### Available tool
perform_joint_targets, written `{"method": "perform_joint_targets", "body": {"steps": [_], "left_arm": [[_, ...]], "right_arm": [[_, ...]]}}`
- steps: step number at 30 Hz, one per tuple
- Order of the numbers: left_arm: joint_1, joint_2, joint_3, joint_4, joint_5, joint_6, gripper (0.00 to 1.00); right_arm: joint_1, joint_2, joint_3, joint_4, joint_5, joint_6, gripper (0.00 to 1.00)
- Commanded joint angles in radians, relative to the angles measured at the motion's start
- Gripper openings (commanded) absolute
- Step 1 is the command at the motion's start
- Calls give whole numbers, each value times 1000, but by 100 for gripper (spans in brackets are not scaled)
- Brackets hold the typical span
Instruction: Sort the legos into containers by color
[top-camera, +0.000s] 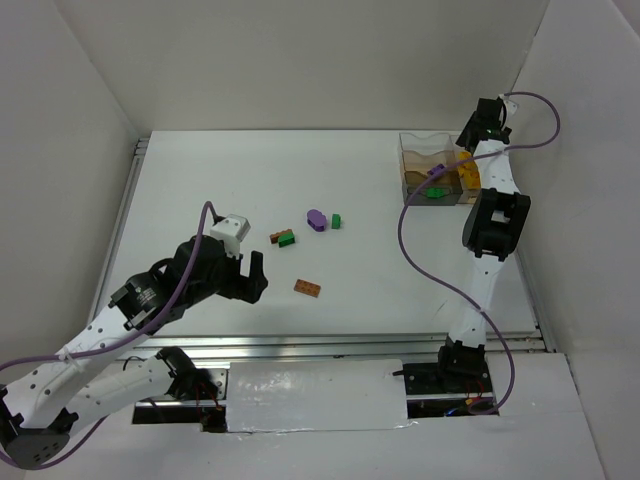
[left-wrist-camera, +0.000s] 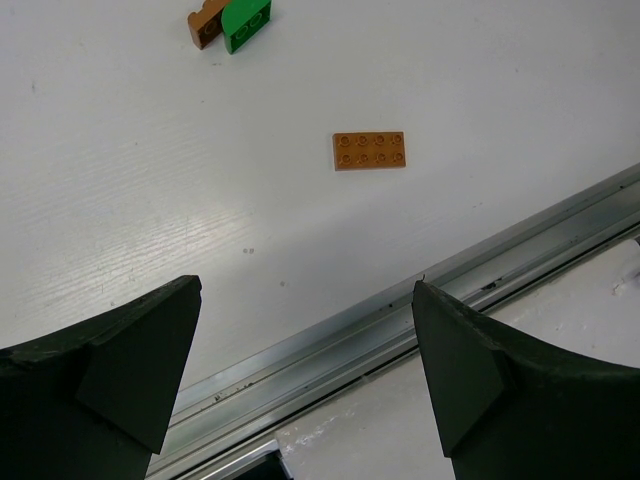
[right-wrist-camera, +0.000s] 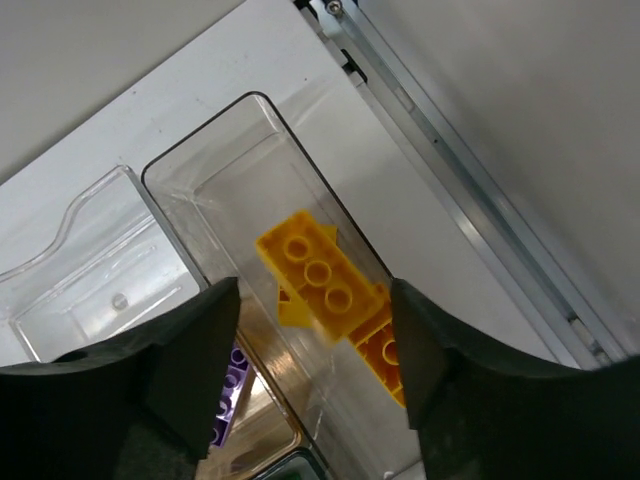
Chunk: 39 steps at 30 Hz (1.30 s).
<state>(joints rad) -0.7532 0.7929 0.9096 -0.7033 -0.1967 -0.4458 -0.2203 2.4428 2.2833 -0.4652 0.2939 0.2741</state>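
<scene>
Bring the left gripper (left-wrist-camera: 305, 335), fingers wide apart and empty, forward over the brown brick (left-wrist-camera: 370, 151) lying flat on the table (left-wrist-camera: 120, 180), well apart from the brown-green pair (left-wrist-camera: 232, 22). Turn to span its short width, drop straight, pinch low. Hold the right gripper (right-wrist-camera: 310, 330), also wide apart and empty, above the container (right-wrist-camera: 190, 170), over the yellow bricks (right-wrist-camera: 310, 265) in the long compartment. Cannot tell whether resting or falling there. From above, half hidden behind the right arm (top-camera: 495, 220); other compartments cut off at the wrist view's edge.
</scene>
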Motion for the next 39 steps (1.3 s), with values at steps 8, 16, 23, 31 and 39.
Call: {"method": "perform_joint_targets", "body": {"steps": [8,16,23,31,39], "left_arm": [[12,6,2,25,2,15,99],[83,54,12,11,-35,-2,99],[156,78,23,-15,-142,-47,99],[234,114,46,-33,-190,-88,100],[287,2,12,-9,-208,-103,100]], "right_arm": [[6,-96,19,-7,-24,37,78],[148,-489,-243,11,-150,183,84],[502,-735,-507,-116,-127,117,100],[618,-995,-990,72,-570,2,95],[791,-573,-600,-124,-376,-18,82]]}}
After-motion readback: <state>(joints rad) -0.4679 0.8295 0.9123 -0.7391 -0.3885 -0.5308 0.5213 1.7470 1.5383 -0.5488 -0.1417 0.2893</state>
